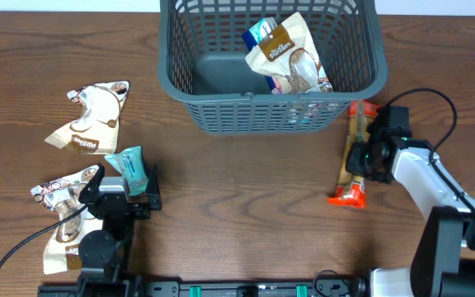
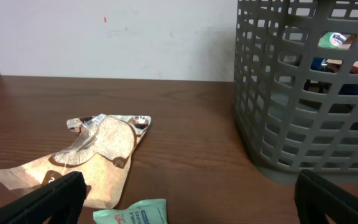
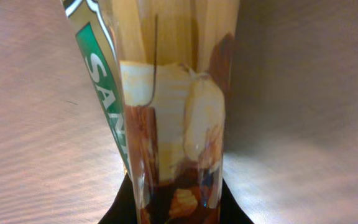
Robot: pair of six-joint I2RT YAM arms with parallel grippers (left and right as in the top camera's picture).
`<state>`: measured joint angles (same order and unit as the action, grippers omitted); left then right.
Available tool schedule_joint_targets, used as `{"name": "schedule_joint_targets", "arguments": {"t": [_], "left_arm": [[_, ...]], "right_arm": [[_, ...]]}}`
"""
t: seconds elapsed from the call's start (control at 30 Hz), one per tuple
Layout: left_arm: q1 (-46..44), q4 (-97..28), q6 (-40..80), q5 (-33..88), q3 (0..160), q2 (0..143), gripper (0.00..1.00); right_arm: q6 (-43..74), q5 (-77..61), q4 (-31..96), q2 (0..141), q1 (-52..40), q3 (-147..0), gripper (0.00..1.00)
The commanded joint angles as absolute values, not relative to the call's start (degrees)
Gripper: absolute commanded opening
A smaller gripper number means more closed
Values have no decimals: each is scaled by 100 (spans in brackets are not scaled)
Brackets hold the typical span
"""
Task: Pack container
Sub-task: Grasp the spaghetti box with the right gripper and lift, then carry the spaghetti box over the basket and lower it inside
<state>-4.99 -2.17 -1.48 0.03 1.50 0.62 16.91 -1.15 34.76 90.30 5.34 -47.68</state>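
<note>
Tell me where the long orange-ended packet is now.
Overhead view, right side: the long packet lies on the table just outside the container's near right corner, with the right claw shut on it.

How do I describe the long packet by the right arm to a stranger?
Find the big grey basket and look beside its right front corner. The long packet is there, held in the right gripper. Only it is narrow with orange ends, unlike the wide tan pouch in the basket.

Brown wooden table [image 1: 246, 198] meets white wall [image 2: 104, 37].
</note>
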Motion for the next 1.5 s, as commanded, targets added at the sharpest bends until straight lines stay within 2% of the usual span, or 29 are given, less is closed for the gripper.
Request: {"name": "schedule_joint_targets", "arguments": {"t": [0.0,0.27,0.5,0.7,1.03,1.27,1.47], "left_arm": [[-521,-423,-139,-47,23,23,99],[-521,-423,-139,-47,23,23,99],[-521,-423,-137,-47,23,23,99],[-523,-423,-137,-47,23,23,99],[-521,-423,-139,-47,23,23,99],[-521,-423,-139,-47,23,23,99],[-523,-423,-139,-47,23,23,99]], "right_arm": [[1977,668,3535,8281,613,-4788,1],[1855,701,3918,6504,1186,-5483,1],[1273,478,4525,5951,1313,-6932,1],[1129,-423,4418,6062,1308,-8171,1],[1396,-2051,3564,6958,1013,-9161,2],[1702,-2449,2670,7712,351,-9321,1],[1710,-2447,2412,8099,-384,-9321,1]]}}
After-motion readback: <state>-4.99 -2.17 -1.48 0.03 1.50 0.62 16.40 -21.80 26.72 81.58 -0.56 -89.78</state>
